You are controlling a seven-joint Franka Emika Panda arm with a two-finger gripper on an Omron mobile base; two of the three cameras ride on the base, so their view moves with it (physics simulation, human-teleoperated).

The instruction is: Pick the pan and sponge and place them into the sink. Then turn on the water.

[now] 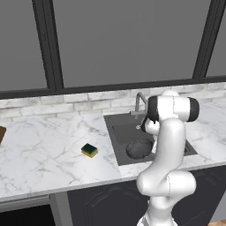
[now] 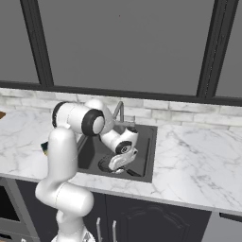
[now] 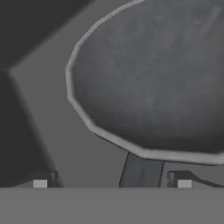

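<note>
Resting in the sink, the pan lies free below the gripper, whose jaws stand wide and empty. The sponge sits on the counter to the left (probably light, soft; pinch its sides).

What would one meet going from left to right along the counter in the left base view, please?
brown object at the left edge → sponge → sink → pan lying in the basin, partly behind the arm.
</note>
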